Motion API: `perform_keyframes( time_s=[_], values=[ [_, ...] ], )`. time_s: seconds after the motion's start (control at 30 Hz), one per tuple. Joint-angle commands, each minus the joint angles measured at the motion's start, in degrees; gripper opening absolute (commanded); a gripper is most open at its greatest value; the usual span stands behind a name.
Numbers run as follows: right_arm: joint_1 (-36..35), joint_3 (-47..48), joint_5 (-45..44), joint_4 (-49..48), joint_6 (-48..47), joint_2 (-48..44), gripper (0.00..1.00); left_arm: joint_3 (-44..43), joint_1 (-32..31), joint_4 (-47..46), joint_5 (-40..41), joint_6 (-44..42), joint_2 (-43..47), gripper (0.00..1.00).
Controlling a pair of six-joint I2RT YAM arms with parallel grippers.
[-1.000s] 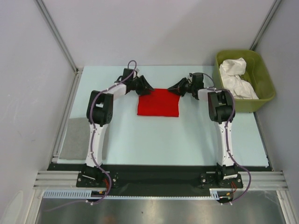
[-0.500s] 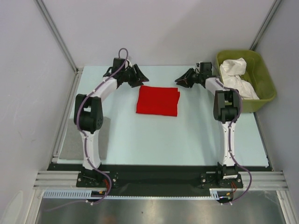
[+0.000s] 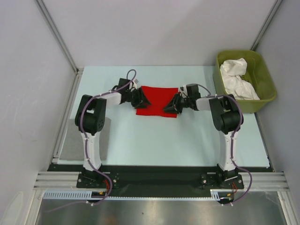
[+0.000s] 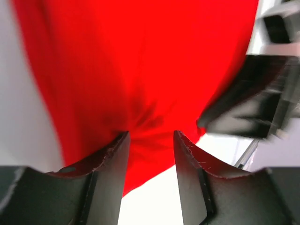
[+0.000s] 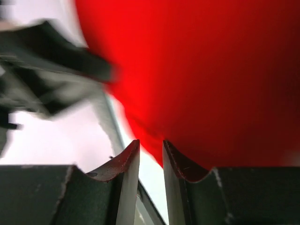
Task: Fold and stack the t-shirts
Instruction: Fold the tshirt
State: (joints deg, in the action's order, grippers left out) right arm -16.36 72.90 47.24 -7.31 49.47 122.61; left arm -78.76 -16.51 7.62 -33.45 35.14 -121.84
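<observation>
**Two tools at the red shirt**

The red shirt (image 3: 158, 97) lies folded on the surface (image 3: 154, 140), left of the green tub (image 3: 268, 77), which holds the white shirts (image 3: 236, 77). The left tool (image 3: 145, 101) is at the shirt's edge away from the tub. Its fingers are apart, with cloth puckered between the tips. The right tool (image 3: 167, 106) is at the tub-side edge, its fingers only slightly apart.

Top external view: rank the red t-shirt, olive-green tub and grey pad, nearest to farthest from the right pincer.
1. Red t-shirt, at the right pincer, mid-table.
2. Olive-green tub, far right corner.
3. Grey pad, near left edge.
</observation>
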Motion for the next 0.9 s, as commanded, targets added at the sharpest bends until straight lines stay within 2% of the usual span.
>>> perform_keyframes(
  time_s=[0.0,0.17,0.2,0.33,0.47,0.57,0.6,0.73,0.87],
  values=[
    [5.27,-3.11,0.75,0.00,-5.86,0.00,0.31,-0.95,3.41,3.28,2.69,-8.05,-0.94,0.50],
    [9.59,-4.44,0.31,6.51,-11.23,-4.91,0.31,-1.48,4.03,7.41,2.34,-11.23,4.93,0.51],
    [9.77,-3.04,0.04,10.35,-12.81,-6.49,0.31,-1.31,4.03,7.50,1.99,-10.97,8.25,0.51],
    [7.75,1.43,0.48,13.64,-12.05,-11.16,0.31,-1.22,2.98,5.93,0.32,-7.37,15.12,0.52],
    [1.36,5.48,0.48,7.85,-5.63,-8.89,0.31,-0.87,0.26,3.28,0.58,-4.20,14.97,0.52],
    [-2.00,7.52,0.83,1.45,0.35,-3.18,0.31,1.58,-0.01,1.18,1.28,-2.18,12.52,0.52],
    [-3.31,6.99,0.40,-3.36,1.84,-0.47,0.31,3.77,0.34,0.39,2.07,-2.00,11.81,0.52],
    [-3.77,2.69,0.92,-12.54,7.47,4.73,0.31,5.29,1.57,0.64,2.16,-4.19,4.96,0.50],
    [-0.88,-2.41,1.97,-10.37,2.75,5.10,0.31,5.63,2.36,3.36,5.50,-8.32,2.93,0.50]
  ],
)
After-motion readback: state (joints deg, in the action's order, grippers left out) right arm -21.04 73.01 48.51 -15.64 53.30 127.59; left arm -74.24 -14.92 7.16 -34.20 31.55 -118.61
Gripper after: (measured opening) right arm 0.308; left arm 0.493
